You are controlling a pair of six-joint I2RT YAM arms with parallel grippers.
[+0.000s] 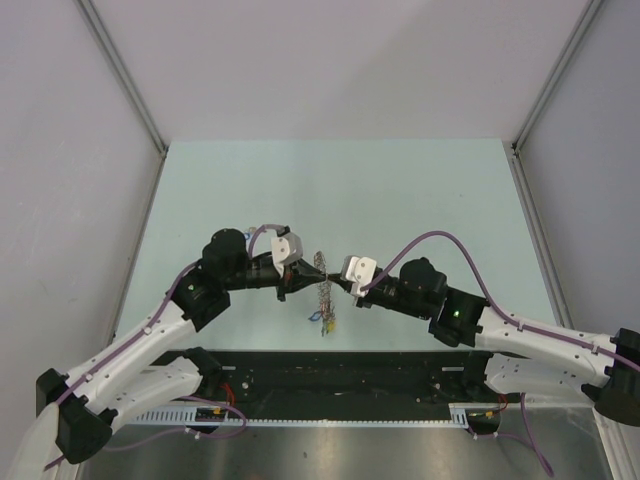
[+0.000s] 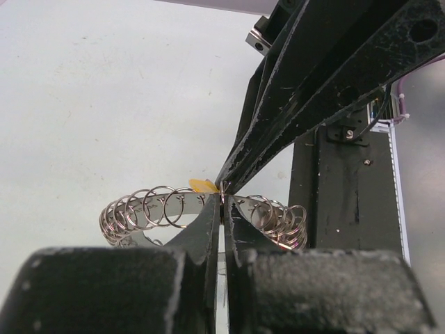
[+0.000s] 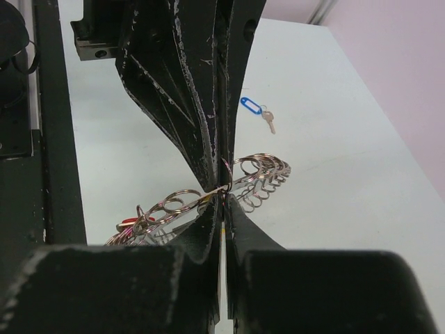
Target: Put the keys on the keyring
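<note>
The left claw [image 2: 221,203] is pinched shut on the band of the keyring [image 2: 149,209], which stands on edge between the arms. The right claw [image 3: 224,202] meets it tip to tip, closed on the same spot. A blue-tagged key [image 3: 254,108] lies apart on the worktop [image 3: 334,160].

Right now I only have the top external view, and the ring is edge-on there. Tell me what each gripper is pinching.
Observer: The left gripper is shut on the band of the keyring.
Operator: Now the right one.
Observer: The right gripper is shut too, tips meeting the left's at the band; a yellow-orange tag shows beside them, whether held I cannot tell.
Operator: Locate the blue key.
Observer: The blue-tagged key lies on the table, apart from the ring.
</note>
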